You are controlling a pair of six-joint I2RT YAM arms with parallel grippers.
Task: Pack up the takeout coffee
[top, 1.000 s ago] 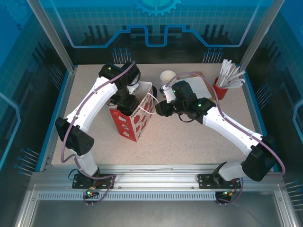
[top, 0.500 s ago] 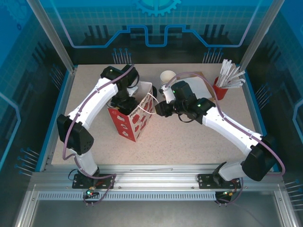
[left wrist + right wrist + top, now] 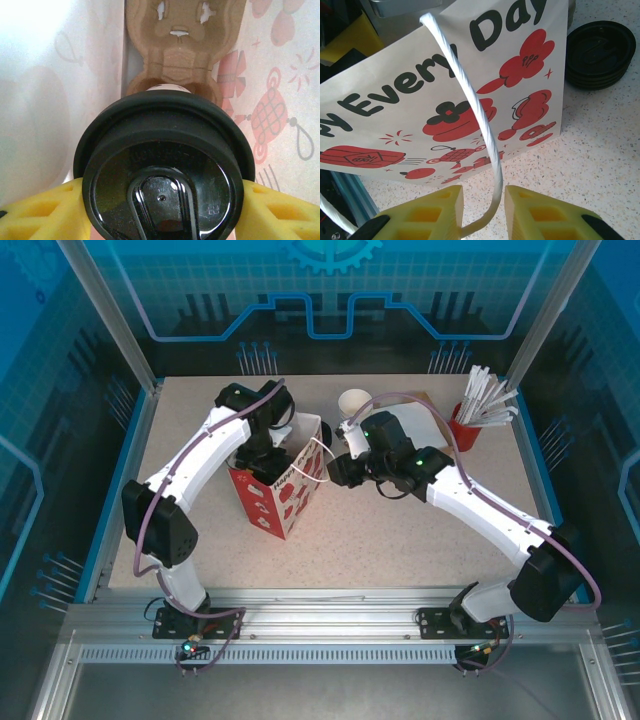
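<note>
The speckled desk (image 3: 400, 540) is the biggest thing, and a white bag (image 3: 283, 495) with red pictures and black words stands on it. The left arm (image 3: 195, 465) bends over the bag from behind and dips into its open top. The right arm (image 3: 480, 505) reaches across to the right side of the bag. Inside the bag, at the bottom, lies a brown cardboard tray (image 3: 180, 45) with round holes. The coffee (image 3: 162, 165) is inside the bag too, above that tray, and its shiny black lid faces the camera. The left claw (image 3: 162, 187) holds the coffee, with one yellow finger pressed on each side just under the lid. The bag's white and pink walls are close around the coffee. The right claw (image 3: 482, 197) is just outside the bag, by its printed side. Its gap is narrow, and the bag's white rope handle (image 3: 470, 100) runs down through that gap. The rope looks thinner than the gap, so it does not look squeezed. A small stack of black lids (image 3: 600, 52) sits on the desk just beside the bag, at its far corner. A white cup (image 3: 353, 402) stands behind the bag, near its right corner. A red cup (image 3: 463, 430) full of white sticks stands well to the right of the bag.
</note>
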